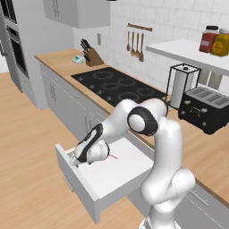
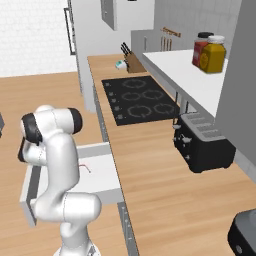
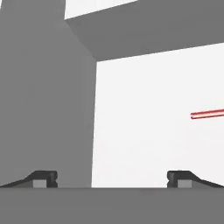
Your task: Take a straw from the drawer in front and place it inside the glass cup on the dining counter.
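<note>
**Hand view: gripper spread wide inside the drawer**

The two dark fingertips of the gripper (image 3: 112,178) are seen far apart, with nothing between them. The thin red-pink straw (image 3: 208,114) is lying flat on the white floor of the wide light-grey drawer (image 1: 89,190), to one side of the gripper and not touched by it.

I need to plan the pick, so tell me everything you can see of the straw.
The straw is a very thin, slightly bent red-pink stick lying flat on the white floor of the open drawer. In the hand view it shows as a pale-centred red line at the right edge, off to the side of the open gripper. Nothing grips it; only the drawer floor touches it.
</note>
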